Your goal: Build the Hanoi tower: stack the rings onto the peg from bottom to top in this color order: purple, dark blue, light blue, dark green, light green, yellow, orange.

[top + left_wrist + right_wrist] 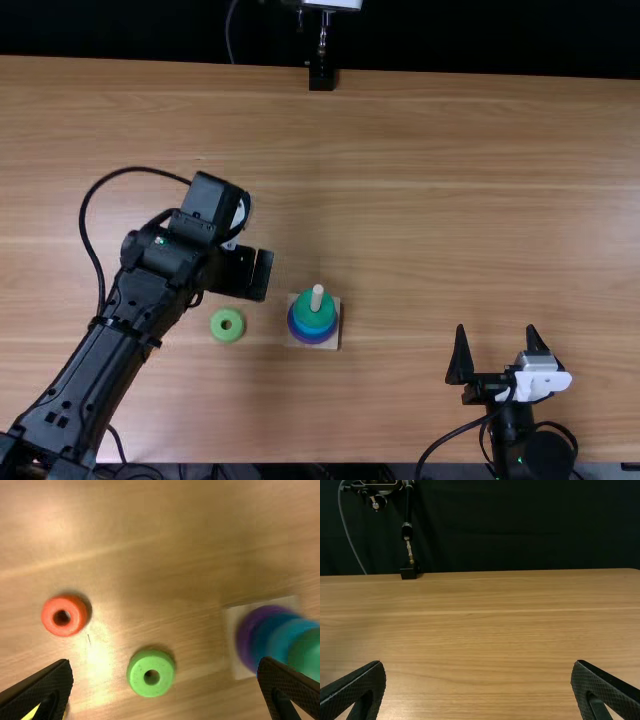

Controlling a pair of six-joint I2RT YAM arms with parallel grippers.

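In the top view my left gripper (pixel 254 273) is above the table, up and left of the peg (pixel 317 298). On the peg sit purple, dark blue, light blue and dark green (pixel 312 313) rings, bottom to top. The light green ring (pixel 227 325) lies left of the square base (pixel 334 342). In the left wrist view my left gripper (pixel 165 685) is open, with the light green ring (pixel 142 686), orange ring (pixel 60 627) and dark green ring (pixel 307 652) in sight; a finger partly hides a yellow piece (pixel 31 713). My right gripper (pixel 497 338) stands open at lower right; its wrist view shows it (pixel 478 685) empty.
A black stand foot (pixel 322 78) is at the table's far edge, before a dark curtain (pixel 520 530). The left arm crosses the left side of the wooden table (pixel 450 200), with a loose cable (pixel 85 225) arching beside it.
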